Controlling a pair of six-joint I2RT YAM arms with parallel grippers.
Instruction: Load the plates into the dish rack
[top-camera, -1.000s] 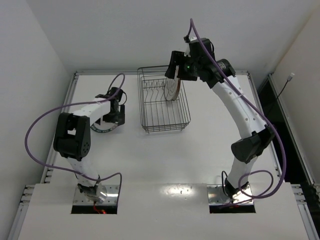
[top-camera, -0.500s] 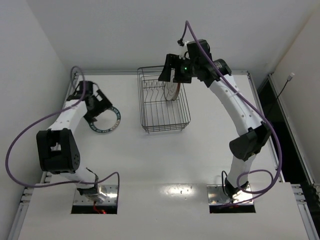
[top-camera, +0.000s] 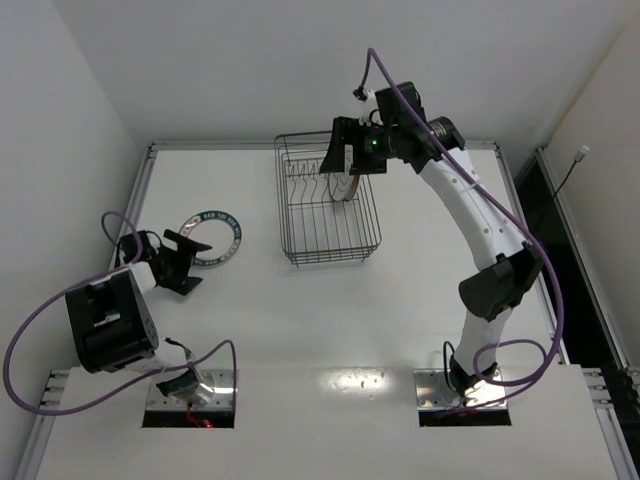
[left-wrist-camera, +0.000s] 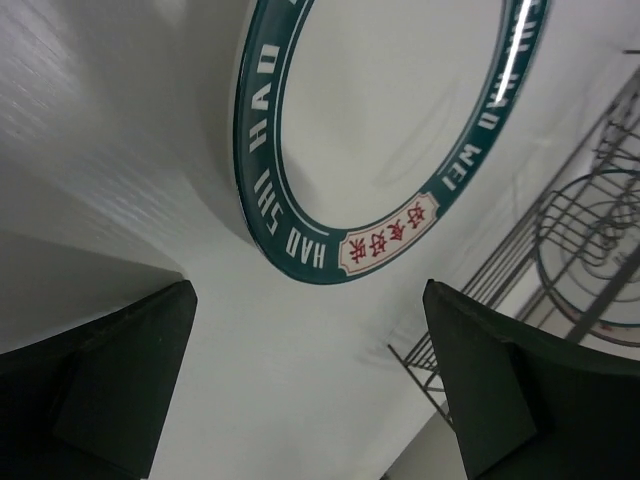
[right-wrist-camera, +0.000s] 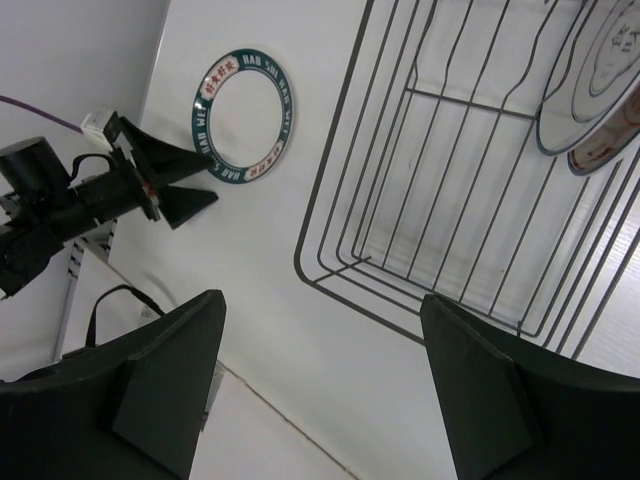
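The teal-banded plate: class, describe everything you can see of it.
The teal-banded plate is round, glossy white, apparently ceramic, with a teal rim band carrying white lettering and a pale panel of red characters. It lies flat on the white table, left of the dish rack. The open left gripper sits beside it, not gripping it.

On the teal rim of the plate (left-wrist-camera: 395, 110), upper middle in the left wrist view, white letters read "HAO SHI" and "WEI", beside red Chinese characters
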